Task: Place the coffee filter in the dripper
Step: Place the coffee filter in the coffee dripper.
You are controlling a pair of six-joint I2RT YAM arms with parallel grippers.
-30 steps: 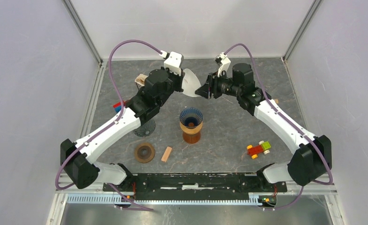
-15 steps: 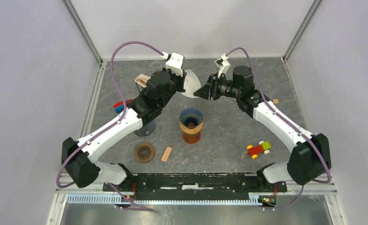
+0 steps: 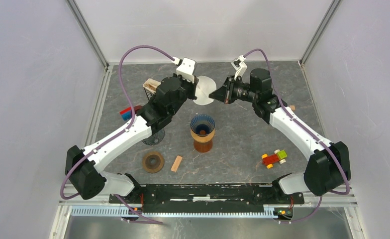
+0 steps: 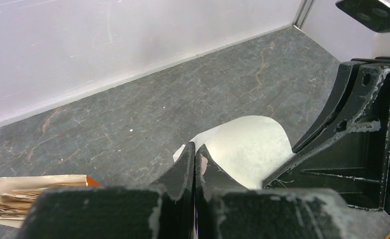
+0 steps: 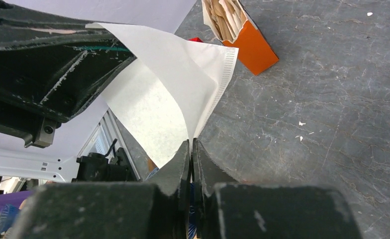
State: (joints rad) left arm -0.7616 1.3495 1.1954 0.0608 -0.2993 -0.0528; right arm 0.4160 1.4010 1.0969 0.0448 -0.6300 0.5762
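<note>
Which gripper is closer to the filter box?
Left. The left gripper, shut on the coffee filter, is the one on the filter box side. The right gripper pinches the filter's opposite edge, on the side away from the box.

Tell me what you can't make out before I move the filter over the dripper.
- Top view: both pinch points on the coffee filter, hidden under left gripper and right gripper.
- Right wrist view: dripper mostly hidden behind the right gripper's fingers.
- Right wrist view: filter's far edge, behind the left gripper.
</note>
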